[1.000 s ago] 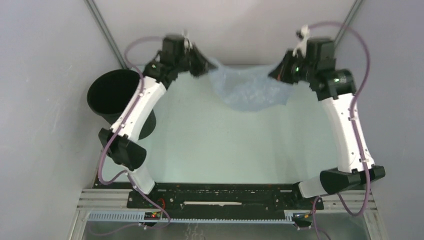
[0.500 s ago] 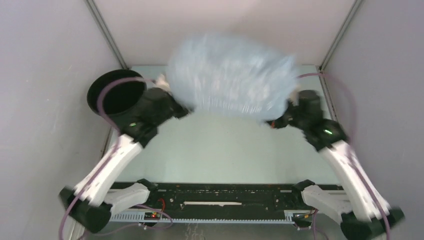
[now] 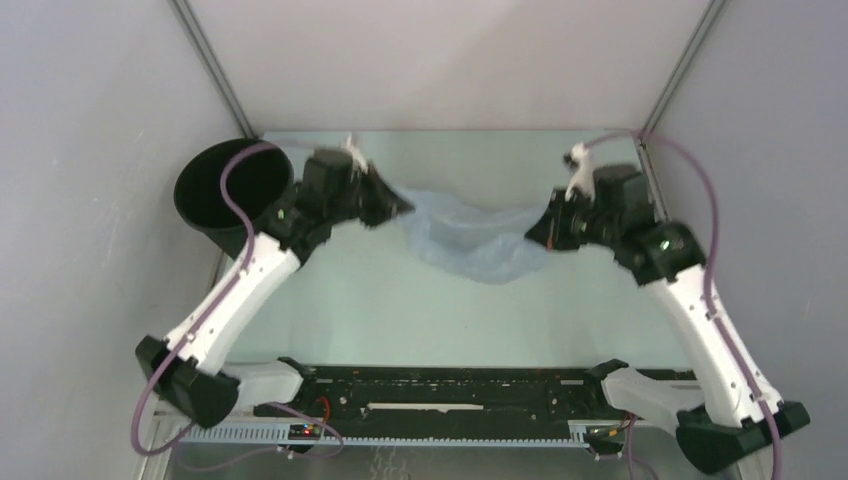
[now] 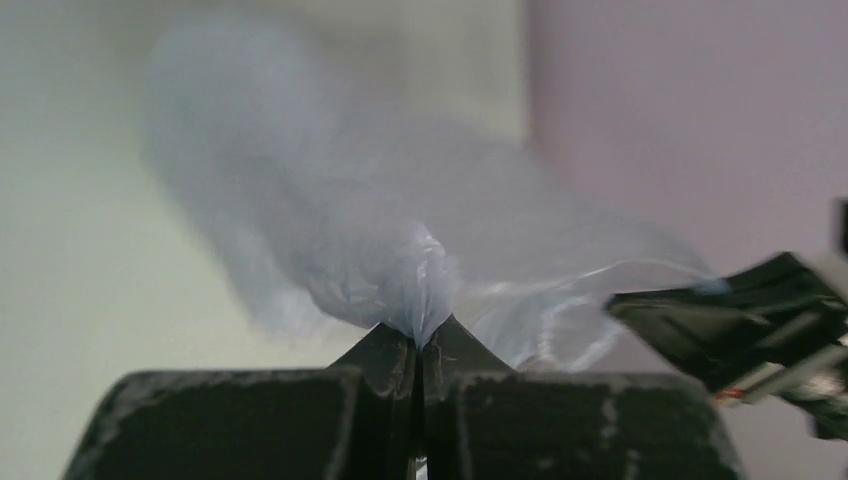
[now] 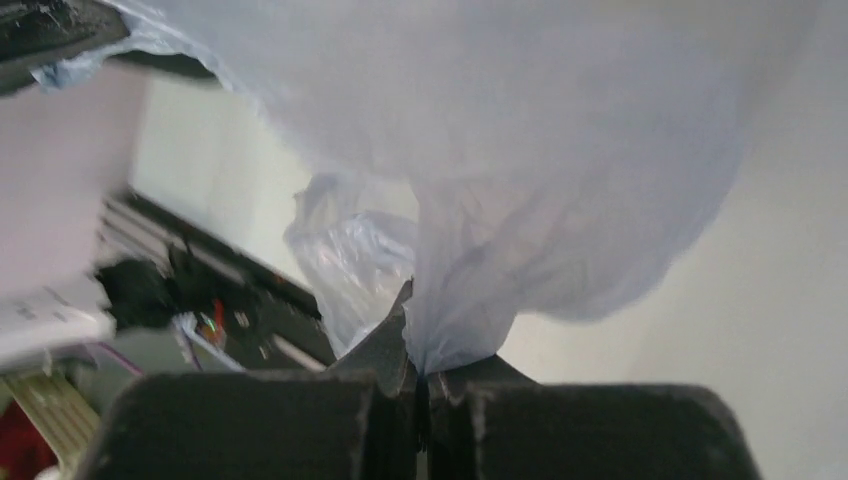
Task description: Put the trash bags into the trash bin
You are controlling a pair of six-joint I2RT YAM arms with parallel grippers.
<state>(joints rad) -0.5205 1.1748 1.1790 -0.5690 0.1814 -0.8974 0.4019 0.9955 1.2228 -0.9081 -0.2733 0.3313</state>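
Observation:
The pale grey-blue trash bag (image 3: 470, 235) hangs slack in the air between my two grippers over the back middle of the table. My left gripper (image 3: 402, 207) is shut on its left edge, just right of the black trash bin (image 3: 232, 190) at the back left. My right gripper (image 3: 535, 232) is shut on its right edge. In the left wrist view the film (image 4: 400, 250) bunches out of the shut fingertips (image 4: 395, 345). In the right wrist view the bag (image 5: 520, 160) billows above the shut fingertips (image 5: 385, 350).
The bin stands upright against the left wall, mouth open. Grey walls close in the left, right and back. The black base rail (image 3: 450, 385) runs along the near edge. The pale green table (image 3: 430, 310) lies below the bag.
Both arms swung up, ballooning the bag high toward the camera, then came back down. The bag now hangs lower, collapsed and narrower, with the grippers nearer the table's middle than a second ago.

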